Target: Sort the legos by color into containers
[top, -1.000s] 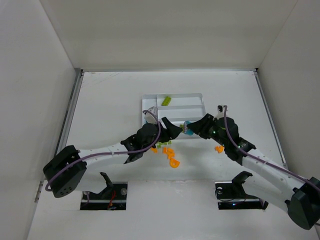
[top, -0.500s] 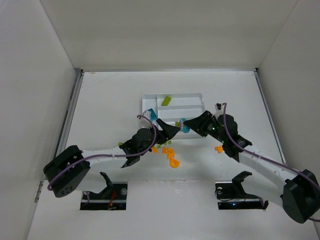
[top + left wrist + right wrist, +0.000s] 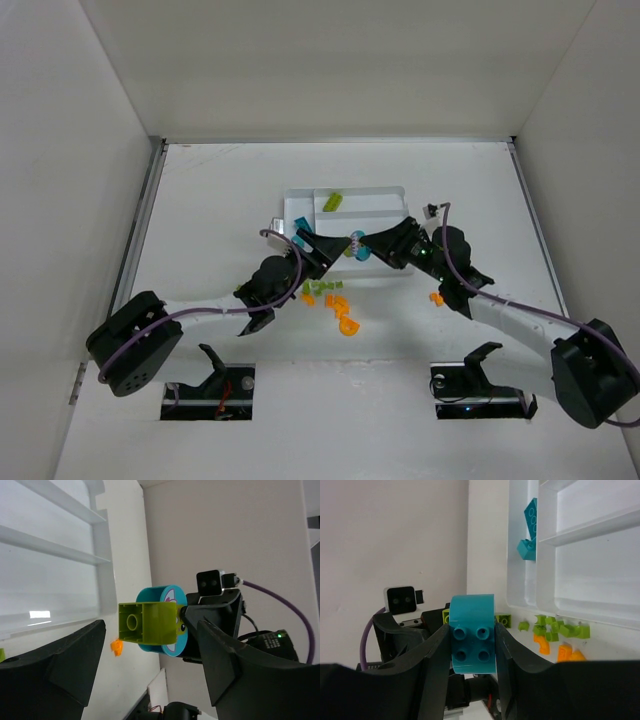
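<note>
L tool [image 3: 151, 630]: fingers [image 3: 65, 670] wide apart. Gap on both sides of the green brick [image 3: 147, 623], so not touching it. Holds nothing.
R tool [image 3: 472, 630]: clamped on the teal brick [image 3: 472, 650], one finger each side. Brick has a round top, 4 studs face the R wrist cam.
Brick pair: small lime green brick is stuck on the far side of the teal brick. Both are up in the air betw. the 2 tools, by the near side of the tray [image 3: 385, 196].
Tray spot: white, sits on the tabletop [image 3: 220, 190] in front of both arms. Low walls split it into sections.
In tray: teal legos [image 3: 530, 527] in the narrow end section on the L. 1 green lego [image 3: 332, 201] in the long section at the far side.
Loose heap: on the tabletop just below the tray, betw. the arms. Green bits [image 3: 320, 288] are closest to the tray, orange bits [image 3: 342, 312] are nearer the arm bases.
Lone piece: 1 orange lego [image 3: 437, 297] on the tabletop beside the R arm, apart from the heap.
</note>
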Robot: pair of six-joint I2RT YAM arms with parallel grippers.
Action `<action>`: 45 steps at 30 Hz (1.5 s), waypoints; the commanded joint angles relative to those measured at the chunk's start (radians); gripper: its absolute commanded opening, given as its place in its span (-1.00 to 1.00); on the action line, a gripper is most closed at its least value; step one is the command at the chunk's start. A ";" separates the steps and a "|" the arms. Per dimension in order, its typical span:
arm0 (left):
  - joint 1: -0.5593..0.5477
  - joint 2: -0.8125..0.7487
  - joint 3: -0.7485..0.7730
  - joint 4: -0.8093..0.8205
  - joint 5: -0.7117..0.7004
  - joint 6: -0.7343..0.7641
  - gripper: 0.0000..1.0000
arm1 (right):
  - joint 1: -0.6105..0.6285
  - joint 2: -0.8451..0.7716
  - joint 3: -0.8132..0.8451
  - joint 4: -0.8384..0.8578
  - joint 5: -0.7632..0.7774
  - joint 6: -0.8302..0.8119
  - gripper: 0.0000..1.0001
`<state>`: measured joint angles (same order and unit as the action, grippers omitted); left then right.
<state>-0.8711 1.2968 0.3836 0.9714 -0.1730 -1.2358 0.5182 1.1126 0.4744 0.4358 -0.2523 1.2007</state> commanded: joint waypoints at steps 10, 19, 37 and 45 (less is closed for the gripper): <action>0.031 -0.017 -0.014 0.171 -0.028 -0.105 0.46 | 0.004 0.062 0.007 0.303 -0.045 0.164 -0.63; 0.053 -0.014 0.001 0.227 -0.019 -0.125 0.33 | 0.038 0.095 0.023 0.366 -0.041 0.206 -0.62; 0.074 -0.040 -0.032 0.237 -0.023 -0.106 -0.11 | 0.059 0.145 -0.002 0.457 -0.038 0.247 -0.62; 0.108 -0.077 -0.069 0.207 -0.017 -0.047 -0.21 | -0.007 0.090 -0.048 0.429 -0.067 0.224 -0.63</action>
<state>-0.8047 1.2690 0.3397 1.1355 -0.1272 -1.3426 0.5610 1.2442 0.4400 0.8001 -0.3279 1.4319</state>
